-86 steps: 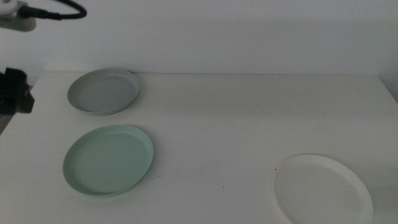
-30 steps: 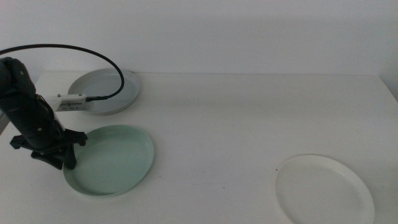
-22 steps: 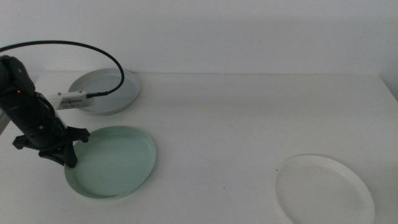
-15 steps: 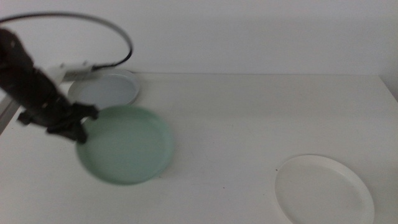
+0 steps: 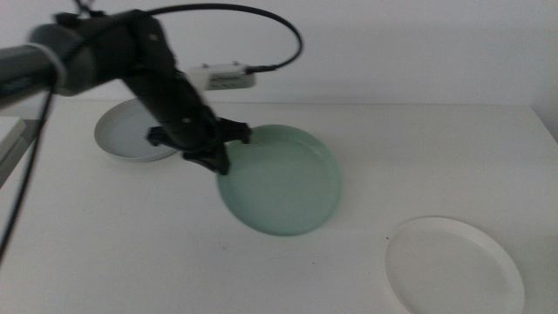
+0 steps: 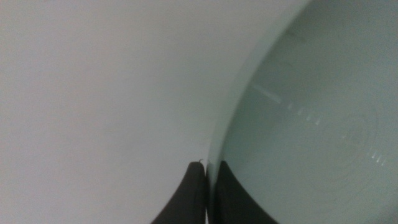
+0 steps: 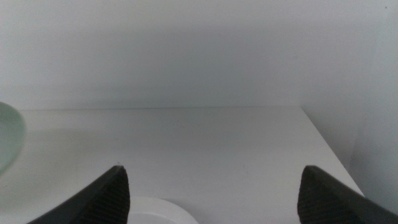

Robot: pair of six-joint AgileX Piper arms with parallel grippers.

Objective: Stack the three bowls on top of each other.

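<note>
My left gripper (image 5: 218, 164) is shut on the near-left rim of the mint green bowl (image 5: 283, 179) and holds it tilted above the table's middle. In the left wrist view the two jaws pinch that rim (image 6: 208, 168), with the green bowl (image 6: 311, 124) filling one side. The light grey bowl (image 5: 139, 131) sits at the back left, partly behind the left arm. The white bowl (image 5: 453, 266) lies at the front right; its edge (image 7: 155, 216) shows in the right wrist view. My right gripper (image 7: 211, 186) is open, out of the middle view, held above the table near the white bowl.
A black cable (image 5: 261, 26) loops over the left arm. The white table's back edge (image 5: 392, 105) meets a plain wall. The table's right edge (image 5: 545, 126) lies past the white bowl.
The left arm has lifted the green bowl from the front left and carried it right and toward the table's middle. The grey and white bowls have not moved.
</note>
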